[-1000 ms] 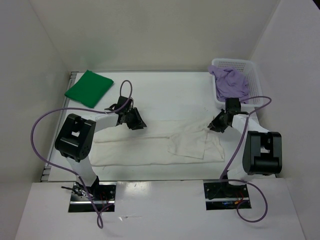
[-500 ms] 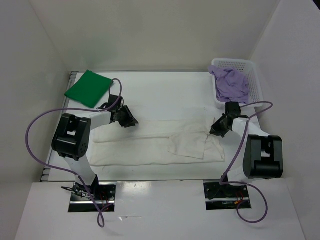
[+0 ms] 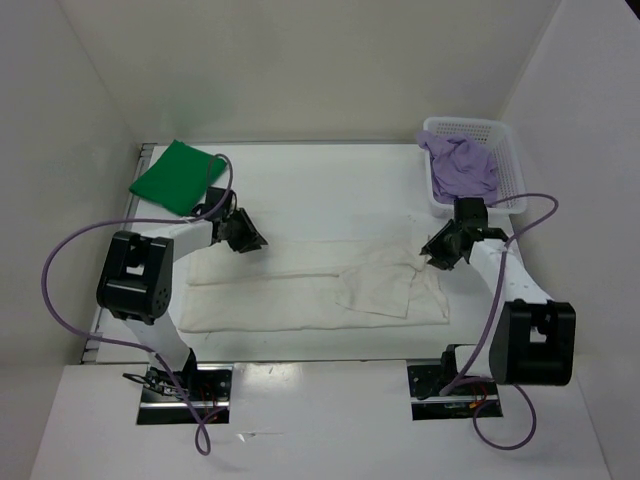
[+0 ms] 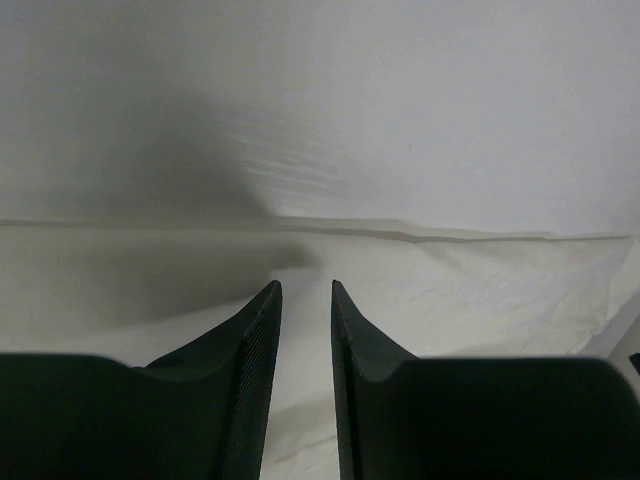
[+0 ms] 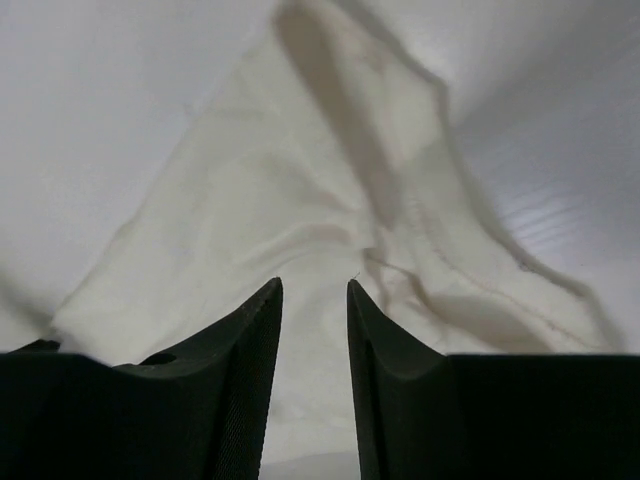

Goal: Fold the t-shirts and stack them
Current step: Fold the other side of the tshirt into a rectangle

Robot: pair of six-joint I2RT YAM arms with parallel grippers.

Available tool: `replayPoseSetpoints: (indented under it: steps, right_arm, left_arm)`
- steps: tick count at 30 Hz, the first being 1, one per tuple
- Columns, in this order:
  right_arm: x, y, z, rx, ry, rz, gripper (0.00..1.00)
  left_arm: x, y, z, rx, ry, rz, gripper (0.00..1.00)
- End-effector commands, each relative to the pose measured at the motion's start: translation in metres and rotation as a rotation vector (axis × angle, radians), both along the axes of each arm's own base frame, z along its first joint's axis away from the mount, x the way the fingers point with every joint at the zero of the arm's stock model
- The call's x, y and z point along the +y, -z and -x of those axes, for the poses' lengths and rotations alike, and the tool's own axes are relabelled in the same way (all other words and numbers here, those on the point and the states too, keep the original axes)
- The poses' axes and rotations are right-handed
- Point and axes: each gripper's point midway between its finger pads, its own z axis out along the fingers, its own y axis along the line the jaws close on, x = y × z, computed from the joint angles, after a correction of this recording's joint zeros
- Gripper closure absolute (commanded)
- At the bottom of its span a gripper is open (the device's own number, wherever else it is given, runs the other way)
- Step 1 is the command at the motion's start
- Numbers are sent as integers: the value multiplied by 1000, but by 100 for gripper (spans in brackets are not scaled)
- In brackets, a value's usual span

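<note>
White table [image 3: 330, 180], plain white walls [image 3: 300, 60] on three sides

White links [image 3: 185, 238] join bulky black joint housings [image 3: 135, 278] on silvery base plates [image 3: 215, 385]. Purple cables [image 3: 44, 285] loop off each arm. Tapering black fingers [image 4: 240, 390] are finely ribbed.

Both pairs of jaws slightly parted.

white t-shirt [image 3: 300, 295]: partly folded, centre | green t-shirt [image 3: 178, 176]: folded, far-left corner | lavender t-shirt [image 3: 462, 168]: crumpled in basket [image 3: 505, 135]
</note>
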Motion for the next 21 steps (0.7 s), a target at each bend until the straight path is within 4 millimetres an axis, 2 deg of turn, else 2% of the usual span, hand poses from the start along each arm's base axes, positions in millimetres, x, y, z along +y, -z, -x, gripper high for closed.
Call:
replayPoseSetpoints:
  steps: [1,2,3,4,7,9,10,12,13,15,16,17,21]
  right_arm:
    - [9,-54,-8,-124,-67,31,63]
    - [14,-59,-10,-138,-87,31,67]
    - [30,-58,-5,-128,-139,27,72]
    - [38,-56,-4,-118,-157,19,80]
    - [72,-33,5,-70,-221,-35,95]
    - [101,-30,15,-53,-276,-82,95]
    - [109,-25,23,-34,-294,-87,95]
    - [122,-30,35,-36,-329,-108,89]
    - [128,-26,51,2,-351,-109,85]
    - [123,-27,67,20,-325,-103,82]
    - [115,-25,78,47,-297,-89,76]
    - [105,-27,84,19,-254,-71,74]
    - [95,-29,97,-4,-61,-110,68]
  left_arm:
    - [0,-38,-3,-95,39,-1,66]
    - [0,-42,-3,-110,46,-4,66]
    - [0,-50,-2,-124,46,-2,66]
    - [0,-51,1,-127,46,-2,66]
    - [1,-54,12,-131,52,6,66]
    - [1,-57,15,-134,52,7,65]
    - [2,-52,21,-113,52,4,65]
    - [2,-55,20,-125,59,0,65]
    - [3,-53,22,-120,67,-6,65]
    - [2,-54,23,-123,79,-4,65]
    - [2,-57,23,-132,79,-3,65]
    - [2,-52,27,-118,79,-5,65]
    - [4,-51,26,-123,81,-19,65]
